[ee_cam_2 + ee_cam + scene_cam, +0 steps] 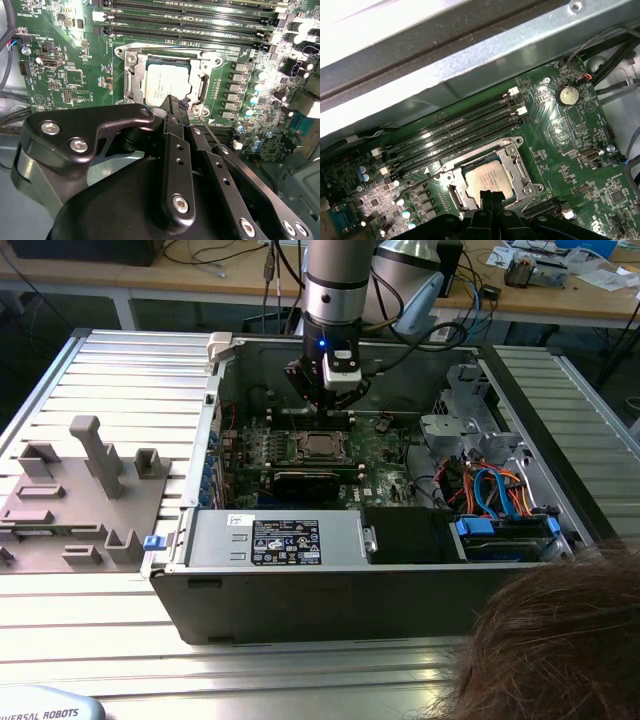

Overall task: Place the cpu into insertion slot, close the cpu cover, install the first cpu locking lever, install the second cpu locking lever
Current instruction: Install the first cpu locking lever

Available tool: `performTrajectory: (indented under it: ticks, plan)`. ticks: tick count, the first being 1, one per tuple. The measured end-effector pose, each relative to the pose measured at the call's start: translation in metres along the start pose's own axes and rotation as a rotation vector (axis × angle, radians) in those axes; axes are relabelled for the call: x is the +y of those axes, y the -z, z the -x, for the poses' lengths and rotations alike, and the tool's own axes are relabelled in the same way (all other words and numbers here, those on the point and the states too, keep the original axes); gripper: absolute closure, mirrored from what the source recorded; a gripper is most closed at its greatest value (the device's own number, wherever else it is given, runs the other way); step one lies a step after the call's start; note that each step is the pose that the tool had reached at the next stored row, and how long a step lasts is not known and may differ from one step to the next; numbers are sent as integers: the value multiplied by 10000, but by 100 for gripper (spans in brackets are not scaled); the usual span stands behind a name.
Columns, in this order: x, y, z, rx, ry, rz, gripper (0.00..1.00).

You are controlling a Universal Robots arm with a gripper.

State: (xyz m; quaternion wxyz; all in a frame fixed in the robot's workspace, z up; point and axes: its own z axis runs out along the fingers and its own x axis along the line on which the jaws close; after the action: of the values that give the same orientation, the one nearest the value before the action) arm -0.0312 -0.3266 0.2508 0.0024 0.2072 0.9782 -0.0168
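Gripper [173,102] was squeezed tight together right over the cpu [162,82]. The cpu cover [204,85] lay flat around it.

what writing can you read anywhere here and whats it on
Sticker on the silver box, exterior view: print too small to read.
cpu top, both wrist views: faint etched lines, blurred.
Green circuit board: white markings, too small.
Only "VERSAL ROBOTS", on the pale object at the bottom left of the exterior view, can be quoted with confidence.

A robotics lab or workshop: an open computer case [300,590] sits on a ribbed aluminium counter [120,370] beneath a robot arm [335,280]. A grey fixture block [80,500] lies at centre left. Wooden counters [590,305] strewn with cables [215,255] run along the top of the frame.
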Motion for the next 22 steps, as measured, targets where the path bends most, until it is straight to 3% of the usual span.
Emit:
performTrajectory:
  ticks: [22]
  plan:
    - [0, 0, 0, -6, 170, 2, 89]
